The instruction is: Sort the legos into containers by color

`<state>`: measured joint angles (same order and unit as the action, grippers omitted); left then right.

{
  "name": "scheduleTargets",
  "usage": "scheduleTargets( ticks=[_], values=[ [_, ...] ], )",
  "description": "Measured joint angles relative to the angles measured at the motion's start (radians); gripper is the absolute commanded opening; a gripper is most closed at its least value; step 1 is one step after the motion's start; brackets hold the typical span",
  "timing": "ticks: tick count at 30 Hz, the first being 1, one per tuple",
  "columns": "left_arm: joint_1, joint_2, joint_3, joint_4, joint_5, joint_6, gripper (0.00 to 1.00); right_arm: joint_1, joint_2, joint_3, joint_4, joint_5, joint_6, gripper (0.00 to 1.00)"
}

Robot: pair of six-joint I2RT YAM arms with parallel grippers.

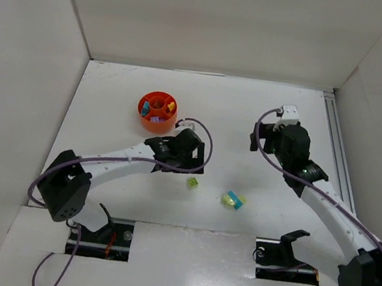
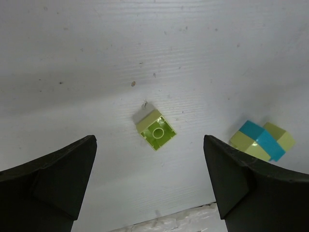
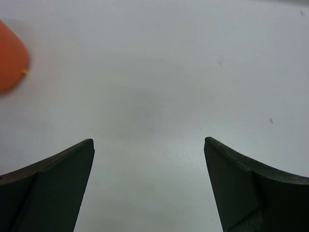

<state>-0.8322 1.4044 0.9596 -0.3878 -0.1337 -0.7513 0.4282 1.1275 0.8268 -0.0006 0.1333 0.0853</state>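
Jaws of both grippers stand spread wide, and neither grips anything.

Far left on the white table (image 1: 252,105): the orange-red dish (image 1: 157,125), round, with inner walls around a central hub. Small bricks lie in its compartments. A yellow one (image 1: 171,105) sits on the right side and a purple one (image 1: 155,118) on the near side; the others are too small to tell apart in the top view.

Just right of the dish and nearer the bases: the left gripper (image 2: 149,138), reached out over the table with its fingers apart. The wrist view shows a brick on the table between the two dark fingertips (image 2: 72,169).

That brick, below the gap: a single lime green one (image 2: 157,129), lying on the table, its hollow underside visible, turned corner-on to the camera. It touches neither finger.

Further right: a cluster of three bricks (image 2: 260,140), one cyan brick with a lime green piece on each side of it, pressed together. It lies near the right fingertip but apart from it, and well apart from the single brick.

Far right: the right gripper (image 3: 148,140), held over bare table, well apart from every loose brick. Its wrist view shows only white surface between the fingers.
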Motion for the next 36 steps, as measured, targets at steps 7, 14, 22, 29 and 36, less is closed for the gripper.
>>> scheduleTargets(
  ticks=[7,14,22,29,36],
  values=[
    [-0.083,0.156,0.027,-0.024,-0.047,-0.020,0.81,-0.051,-0.256,-0.124,-0.274,0.095,0.025,1.00],
    [-0.135,0.280,0.075,-0.032,-0.053,-0.058,0.70,-0.062,-0.327,-0.125,-0.351,0.142,0.027,1.00],
    [-0.135,0.314,0.084,-0.039,-0.084,-0.079,0.44,-0.080,-0.328,-0.125,-0.399,0.152,0.027,1.00],
    [-0.137,0.317,0.089,-0.038,-0.085,-0.081,0.28,-0.082,-0.330,-0.125,-0.420,0.159,0.027,1.00],
    [-0.123,0.312,0.160,-0.098,-0.123,-0.066,0.24,-0.082,-0.363,-0.152,-0.426,0.164,0.024,1.00]
  ],
)
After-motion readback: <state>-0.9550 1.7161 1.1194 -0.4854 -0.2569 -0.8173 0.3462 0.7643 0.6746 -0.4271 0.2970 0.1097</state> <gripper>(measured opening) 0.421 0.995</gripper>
